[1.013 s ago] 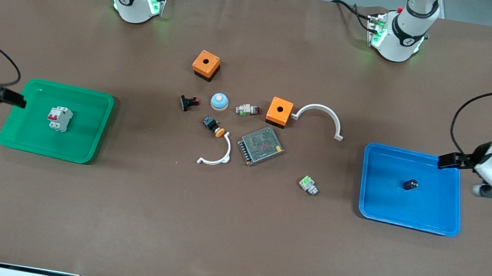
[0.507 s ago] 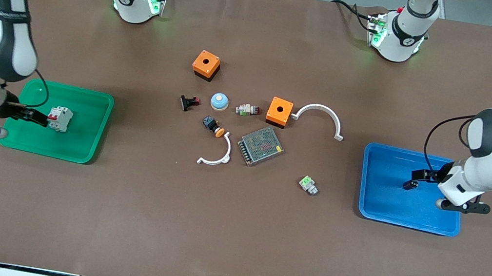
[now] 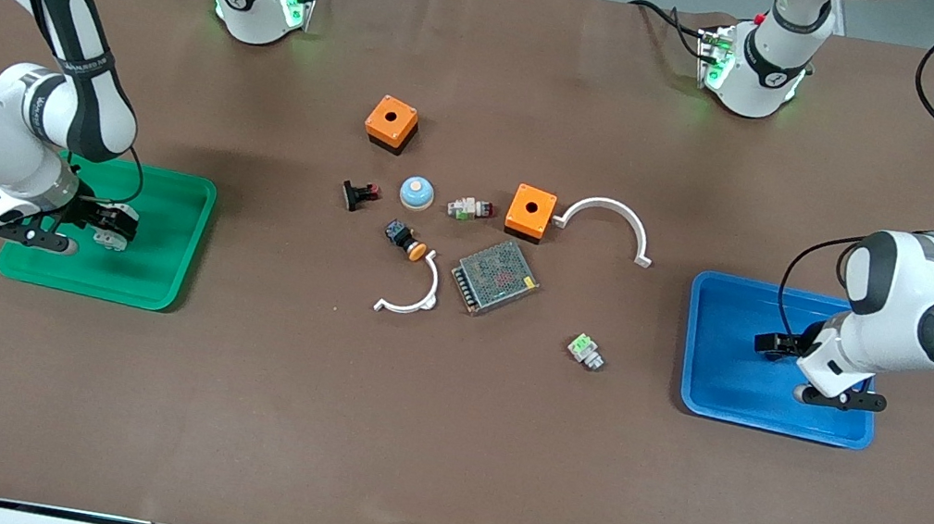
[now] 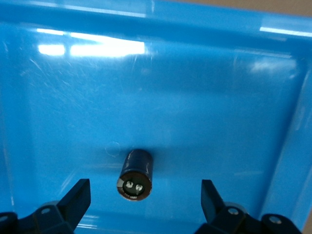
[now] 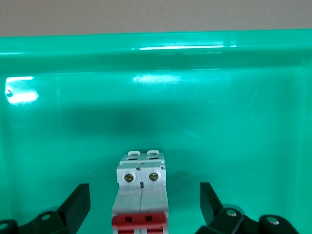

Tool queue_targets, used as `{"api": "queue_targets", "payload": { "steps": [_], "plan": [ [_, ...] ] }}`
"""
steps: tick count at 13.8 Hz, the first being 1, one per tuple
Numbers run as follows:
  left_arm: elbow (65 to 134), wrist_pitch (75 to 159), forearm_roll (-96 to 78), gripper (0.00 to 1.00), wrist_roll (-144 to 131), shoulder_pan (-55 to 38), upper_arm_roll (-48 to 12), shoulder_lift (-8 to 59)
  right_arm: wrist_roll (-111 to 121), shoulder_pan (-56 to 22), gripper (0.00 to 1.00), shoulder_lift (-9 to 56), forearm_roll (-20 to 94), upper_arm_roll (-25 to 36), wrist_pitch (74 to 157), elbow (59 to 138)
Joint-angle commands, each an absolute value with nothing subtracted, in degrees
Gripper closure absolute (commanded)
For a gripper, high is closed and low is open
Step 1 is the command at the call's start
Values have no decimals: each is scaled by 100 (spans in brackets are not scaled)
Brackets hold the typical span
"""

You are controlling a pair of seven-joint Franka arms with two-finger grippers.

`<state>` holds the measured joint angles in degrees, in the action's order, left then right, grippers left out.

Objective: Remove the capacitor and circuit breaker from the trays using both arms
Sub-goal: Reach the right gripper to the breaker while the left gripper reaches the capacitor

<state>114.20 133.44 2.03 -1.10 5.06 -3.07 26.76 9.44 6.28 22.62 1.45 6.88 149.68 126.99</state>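
A: Where's the capacitor?

B: The small black cylindrical capacitor (image 4: 135, 175) with a reddish-brown end lies on its side on the floor of the blue plastic tray (image 3: 722, 396) at the left arm's end of the brown counter (image 3: 438, 445). In the left wrist view it sits between the fingers, which stand wide apart on either side without touching it.

A: So the left gripper is open?

B: Yes. The left gripper (image 3: 771, 344) is spread wide, low over the tray's middle, holding nothing. In the front view it covers the capacitor.

A: And the breaker?

B: The white-grey rectangular breaker (image 5: 140, 195) with a red switch bar lies in the green plastic tray (image 3: 144, 286) at the right arm's end. The right gripper (image 3: 115, 223) is low over it, fingers wide apart with the breaker between them, a gap on each side, gripping nothing.

A: What's between the trays?

B: A cluster. Take the grey metal mesh-topped box (image 3: 495, 278) as the clock's centre: an orange square box with a hole (image 3: 530, 211) at one o'clock, a white curved plastic arc (image 3: 610, 219) just beside that, a second orange square box (image 3: 391, 122) at eleven, a round blue-and-white dome (image 3: 416, 191) at ten, a black pushbutton with orange cap (image 3: 406, 240) at nine, a small white part with green face (image 3: 585, 350) at four.
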Motion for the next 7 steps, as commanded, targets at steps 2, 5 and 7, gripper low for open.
{"api": "queue_targets", "payload": {
  "steps": [2,5,7],
  "plan": [
    [11645,13640,343,0,-97,519,-281,2724,1301,729,62,2206,229,615,14924,12744],
    [11681,13658,343,5,-97,519,-273,2751,1266,826,97,2180,246,606,14556,12639],
    [11663,13658,343,18,-105,519,-273,2751,1213,730,99,2101,368,589,13778,12193]
  ]
}}
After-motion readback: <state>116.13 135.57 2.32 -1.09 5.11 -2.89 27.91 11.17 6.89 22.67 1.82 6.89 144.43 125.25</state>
